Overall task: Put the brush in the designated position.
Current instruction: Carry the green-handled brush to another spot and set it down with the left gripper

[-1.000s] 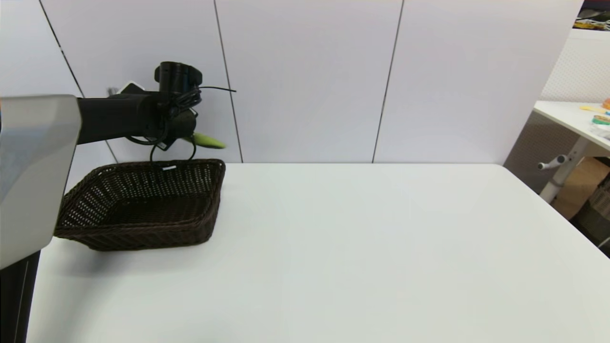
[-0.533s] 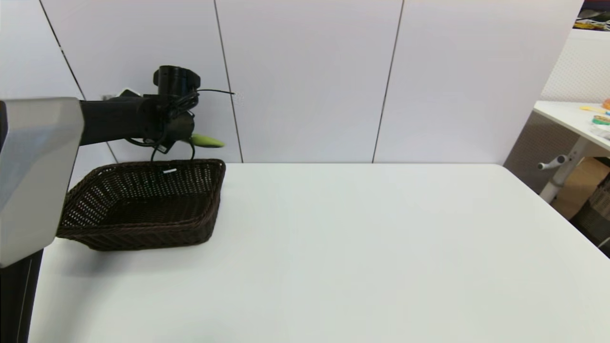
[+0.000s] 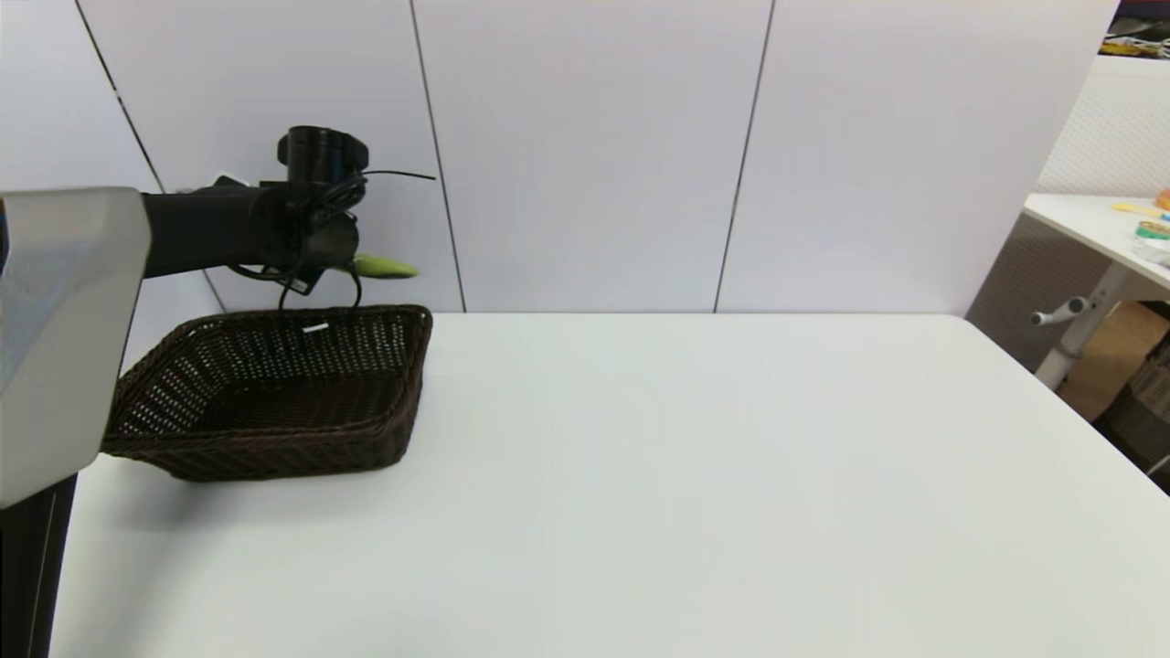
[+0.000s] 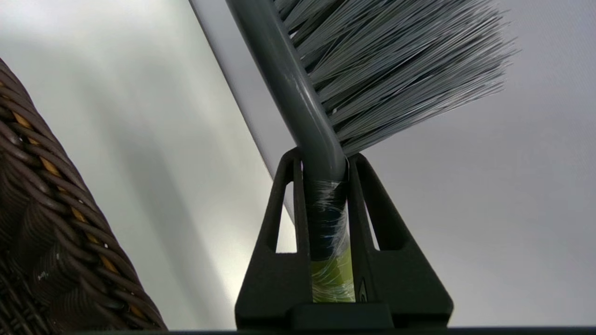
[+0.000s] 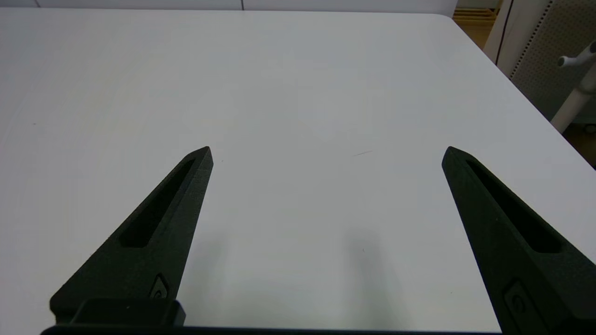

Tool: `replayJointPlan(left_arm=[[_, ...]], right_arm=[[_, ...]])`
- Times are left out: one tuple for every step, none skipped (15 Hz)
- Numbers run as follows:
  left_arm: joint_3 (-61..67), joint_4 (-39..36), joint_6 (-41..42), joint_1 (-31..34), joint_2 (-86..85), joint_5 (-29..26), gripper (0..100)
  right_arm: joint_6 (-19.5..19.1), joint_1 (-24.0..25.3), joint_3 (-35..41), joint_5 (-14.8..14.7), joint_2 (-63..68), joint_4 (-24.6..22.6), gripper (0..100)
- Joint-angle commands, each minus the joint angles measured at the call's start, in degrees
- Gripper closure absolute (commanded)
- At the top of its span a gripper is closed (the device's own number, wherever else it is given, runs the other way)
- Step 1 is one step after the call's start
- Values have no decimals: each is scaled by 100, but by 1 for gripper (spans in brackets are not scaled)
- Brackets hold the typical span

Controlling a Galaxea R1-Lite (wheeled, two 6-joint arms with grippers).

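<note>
Up over the far rim of the basket (image 3: 274, 393), at the table's (image 3: 695, 475) far left corner, the brush (image 4: 321, 93) is pinched at its neck by the left gripper (image 4: 324, 163). I'd bring it over the middle and lower it before letting go. Right gripper (image 5: 326, 153) idles spread apart.

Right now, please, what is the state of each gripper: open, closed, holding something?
Left gripper: closed on the handle of the grey-bristled hand brush, raised above the dark brown wicker basket.
Right gripper: open, holding nothing, over the white table.
</note>
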Motion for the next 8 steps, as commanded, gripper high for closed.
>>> replayJointPlan(left_arm=[[4,23,-201,33,72,26,100],[4,14,-201,42,107,17,100],[4,5,-201,51,125,17,100],[4,5,-209,68,143,17,100],[4,-4,-209,68,143,17,100],[4,-4,-218,77,160,-1,100],[4,-4,-218,77,178,-9,100],[4,-4,-218,77,195,-18,100]], right_arm=[[-2,0,9,2,5,0,0],[-2,0,9,2,5,0,0],[-2,0,9,2,5,0,0],[-2,0,9,2,5,0,0],[-2,0,9,2,5,0,0],[-2,0,9,2,5,0,0],[-2,0,9,2,5,0,0],[-2,0,9,2,5,0,0]])
